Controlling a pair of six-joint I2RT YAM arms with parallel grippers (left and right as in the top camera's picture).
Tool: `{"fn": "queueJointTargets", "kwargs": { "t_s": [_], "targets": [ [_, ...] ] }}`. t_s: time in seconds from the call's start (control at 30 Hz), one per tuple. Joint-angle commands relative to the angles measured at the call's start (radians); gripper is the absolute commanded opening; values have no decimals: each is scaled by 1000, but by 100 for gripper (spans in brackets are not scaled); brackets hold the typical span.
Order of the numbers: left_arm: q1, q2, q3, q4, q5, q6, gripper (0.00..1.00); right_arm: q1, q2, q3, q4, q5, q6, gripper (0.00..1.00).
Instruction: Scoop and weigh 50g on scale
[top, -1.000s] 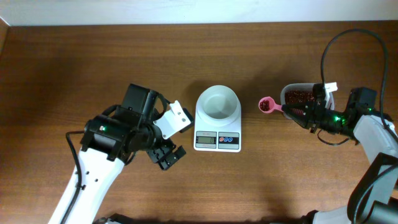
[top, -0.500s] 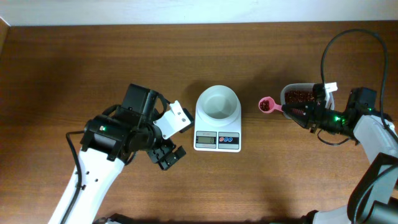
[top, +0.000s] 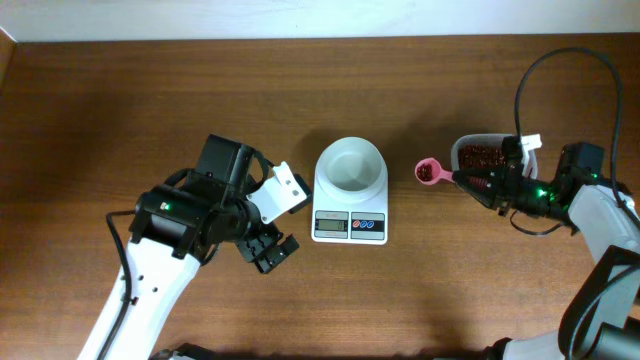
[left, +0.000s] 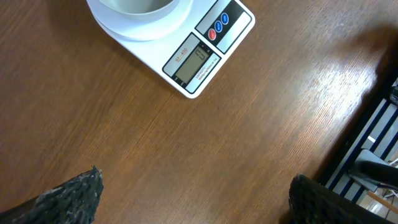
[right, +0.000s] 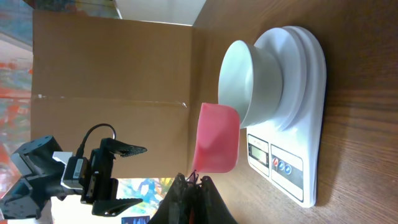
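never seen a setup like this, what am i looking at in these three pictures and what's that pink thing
This is a two-armed robot at a wooden table. One picture looks down from above; the other two come from cameras on each wrist. In the middle sits a white scale with an empty bowl on it. The right gripper is shut on a pink scoop, which looks loaded, between the bowl and a clear tub of dark beans. The left gripper is open and holds nothing.

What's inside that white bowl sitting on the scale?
From overhead the bowl looks empty, plain white down to its bottom. It covers the top of the scale, so what lies beneath it cannot be seen.
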Motion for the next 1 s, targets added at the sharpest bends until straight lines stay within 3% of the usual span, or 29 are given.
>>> {"fn": "queueJointTargets", "kwargs": {
  "t_s": [0.0, 0.67, 0.97],
  "targets": [
    [3, -6, -9, 2, 22, 16, 99, 7, 10, -9, -10, -6, -31, 4],
    [3, -6, -9, 3, 22, 16, 99, 18, 10, -9, 40, -6, -69, 4],
    [3, -6, -9, 2, 22, 16, 99, 245, 10, -9, 439, 108, 333, 4]
  ]
}}
